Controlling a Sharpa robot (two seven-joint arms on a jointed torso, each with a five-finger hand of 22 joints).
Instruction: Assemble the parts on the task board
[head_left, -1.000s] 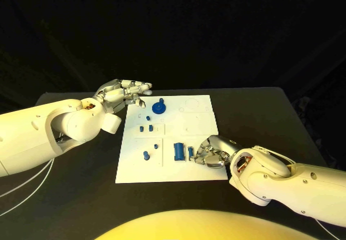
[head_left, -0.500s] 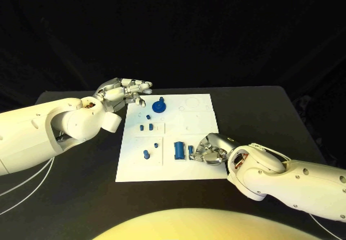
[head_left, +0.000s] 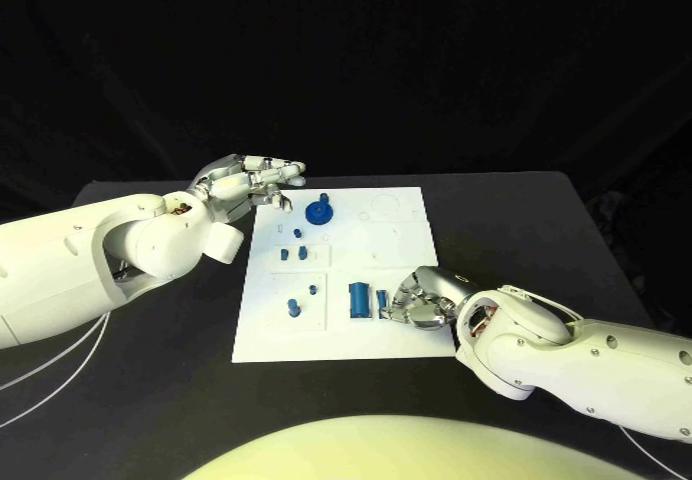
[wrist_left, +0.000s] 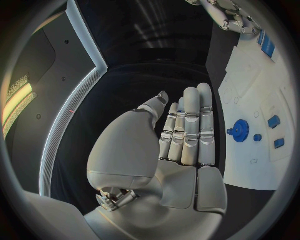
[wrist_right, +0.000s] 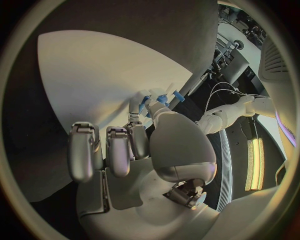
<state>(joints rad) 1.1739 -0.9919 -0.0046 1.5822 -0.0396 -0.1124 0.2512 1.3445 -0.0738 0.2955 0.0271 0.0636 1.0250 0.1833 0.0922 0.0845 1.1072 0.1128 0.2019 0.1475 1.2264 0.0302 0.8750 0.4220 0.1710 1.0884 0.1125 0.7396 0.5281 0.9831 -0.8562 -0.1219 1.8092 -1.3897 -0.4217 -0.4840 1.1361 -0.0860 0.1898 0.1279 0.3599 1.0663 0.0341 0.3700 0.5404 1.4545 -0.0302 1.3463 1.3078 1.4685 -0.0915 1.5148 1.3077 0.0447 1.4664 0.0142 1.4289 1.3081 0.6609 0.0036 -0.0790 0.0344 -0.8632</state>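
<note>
Head view with both wrist views. The task board lies at the centre of the black desk, its long side running from 12 to 6 o'clock. The right hand hovers over the board's 4 o'clock edge, fingers drawn narrow round a small blue part; the right wrist view shows blue at the fingertips, so the part appears pinched, probably for seating in a nearby recess. Just beside this hand, toward 9 o'clock, lies the blue block, with two smaller blue pieces farther toward 9 o'clock, all seated on the plate. Two short blue pegs occupy the middle band, and the blue gear sits near the 12 o'clock end, seemingly already mounted. The left hand hovers off the board's 11 o'clock corner, apart from every part; in the left wrist view its fingers lie straight and close together, holding nothing, a waiting posture that keeps the board unobstructed while the right hand works. Most parts appear seated, so the assembly is judged to be at a late stage
</note>
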